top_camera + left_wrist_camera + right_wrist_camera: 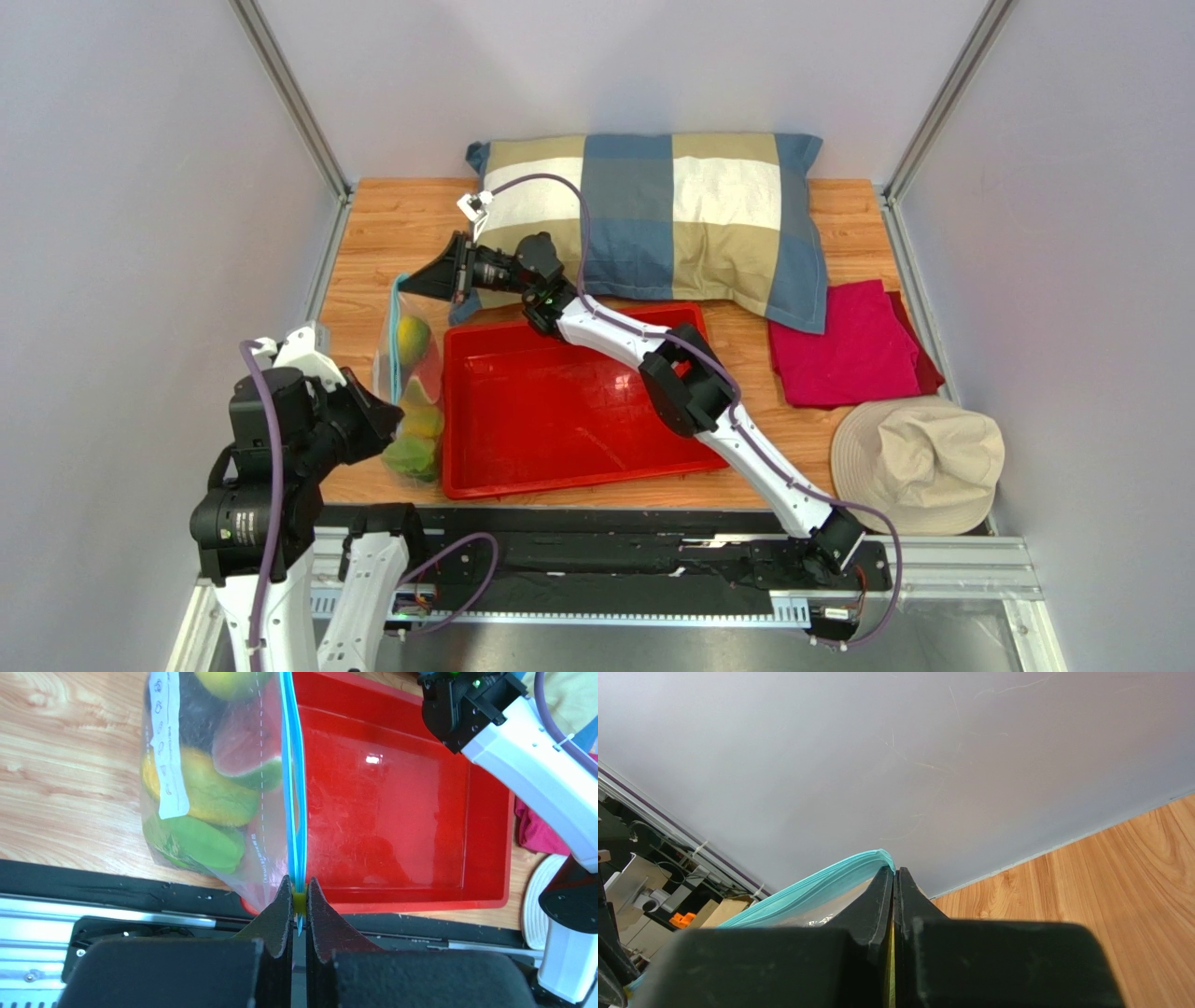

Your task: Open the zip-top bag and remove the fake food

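I am watching the zip-top bag stretching out just beside the red tray, at its nine o'clock side. My left gripper is pinching the six o'clock end of the blue zip strip, jaws almost fully closed on it. My right gripper is clamping the twelve o'clock end the same way. The fake food is sitting inside the bag.

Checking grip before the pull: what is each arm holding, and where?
Both hold the zip-top bag by its blue zip strip: the left gripper pinches the near end, the right gripper the far end.
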Robot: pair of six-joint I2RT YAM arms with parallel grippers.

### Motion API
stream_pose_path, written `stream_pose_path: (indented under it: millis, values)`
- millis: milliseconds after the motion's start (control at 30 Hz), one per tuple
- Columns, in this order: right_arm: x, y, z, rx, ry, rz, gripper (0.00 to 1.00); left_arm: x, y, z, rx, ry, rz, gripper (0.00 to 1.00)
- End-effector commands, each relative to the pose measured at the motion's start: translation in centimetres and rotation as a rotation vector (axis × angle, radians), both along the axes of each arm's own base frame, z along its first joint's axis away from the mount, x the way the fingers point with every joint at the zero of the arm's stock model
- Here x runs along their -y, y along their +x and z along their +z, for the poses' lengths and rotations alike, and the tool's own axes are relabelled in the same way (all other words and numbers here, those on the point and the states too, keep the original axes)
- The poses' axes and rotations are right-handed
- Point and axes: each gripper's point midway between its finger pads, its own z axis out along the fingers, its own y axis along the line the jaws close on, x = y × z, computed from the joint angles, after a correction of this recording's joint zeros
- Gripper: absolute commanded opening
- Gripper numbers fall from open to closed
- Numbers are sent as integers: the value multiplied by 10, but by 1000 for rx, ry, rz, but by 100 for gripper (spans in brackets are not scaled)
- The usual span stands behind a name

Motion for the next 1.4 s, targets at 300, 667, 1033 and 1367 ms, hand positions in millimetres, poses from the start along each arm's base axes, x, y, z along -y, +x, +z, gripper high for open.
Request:
stream_pose_path:
  millis: [300, 667, 1033, 1367]
  values:
    - [55, -12, -26, -331, -570, -105, 56, 23, -23, -42, -143, -139, -35, 0]
    - [96, -76, 32, -312, -711, -93, 57, 30, -24, -46, -110, -174, -56, 0]
    - [63, -130, 8, -229, -790, 18, 60, 32, -22, -44, -108, -190, -57, 0]
    - [59, -129, -6, -227, -817, 9, 44, 33, -25, -49, -115, -205, -51, 0]
